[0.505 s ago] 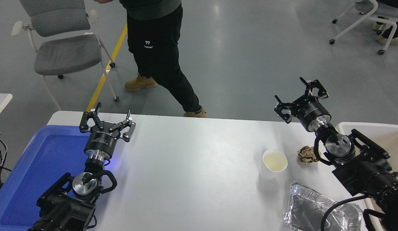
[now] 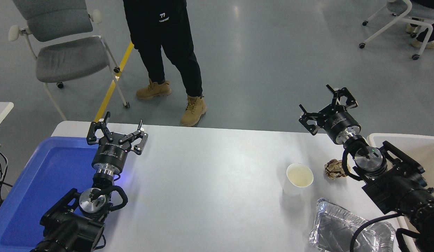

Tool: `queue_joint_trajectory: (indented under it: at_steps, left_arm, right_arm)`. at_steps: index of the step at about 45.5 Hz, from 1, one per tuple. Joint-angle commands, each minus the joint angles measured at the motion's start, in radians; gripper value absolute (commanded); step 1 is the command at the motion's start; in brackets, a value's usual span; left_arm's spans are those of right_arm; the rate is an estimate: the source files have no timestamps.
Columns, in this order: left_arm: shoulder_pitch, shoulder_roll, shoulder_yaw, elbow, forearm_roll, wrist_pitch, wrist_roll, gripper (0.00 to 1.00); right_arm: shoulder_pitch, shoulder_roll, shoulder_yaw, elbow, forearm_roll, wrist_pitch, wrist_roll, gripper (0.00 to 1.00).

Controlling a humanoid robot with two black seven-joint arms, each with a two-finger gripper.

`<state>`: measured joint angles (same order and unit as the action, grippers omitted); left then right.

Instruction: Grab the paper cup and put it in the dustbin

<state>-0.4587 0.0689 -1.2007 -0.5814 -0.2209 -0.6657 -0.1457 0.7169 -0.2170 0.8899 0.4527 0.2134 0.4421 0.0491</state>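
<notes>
The right hand [image 2: 327, 105] is wide open and holds nothing; the paper cup [image 2: 298, 179] stands upright on the bench [image 2: 210, 182], nearer the camera than this hand.

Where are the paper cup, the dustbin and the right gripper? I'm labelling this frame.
paper cup [image 2: 299, 175]: head view, its cream inside.
dustbin [image 2: 399, 138]: head view, its white rim.
right gripper [image 2: 325, 105]: head view, midway between its open fingertips.
</notes>
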Motion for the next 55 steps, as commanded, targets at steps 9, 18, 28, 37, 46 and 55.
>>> queue_joint_trajectory:
  at_steps: [9,18,28,37,46,55]
  left_arm:
    - [0.000,0.000,0.001,0.000,0.000,0.000,0.000,0.99]
    - [0.000,0.002,0.001,0.000,0.000,0.000,0.000,0.99]
    - [0.000,0.002,0.001,0.000,0.000,0.000,0.000,0.99]
    - [0.000,0.002,0.001,0.000,0.000,0.000,0.000,0.99]
    - [0.000,0.002,0.004,0.000,0.000,0.000,0.000,0.99]
    - [0.000,0.002,0.007,0.000,0.000,0.000,0.000,0.99]
  right_arm:
    - [0.025,-0.067,-0.088,0.032,-0.034,0.004,-0.008,1.00]
    - [0.079,-0.220,-0.176,0.107,-0.072,0.010,-0.009,1.00]
    - [0.180,-0.467,-0.327,0.266,-0.210,0.023,-0.011,1.00]
    - [0.274,-0.648,-0.509,0.447,-0.282,0.041,-0.009,1.00]
    - [0.516,-0.771,-0.840,0.624,-0.385,0.044,-0.003,1.00]
    - [0.829,-0.840,-1.164,0.803,-0.515,0.044,-0.002,1.00]
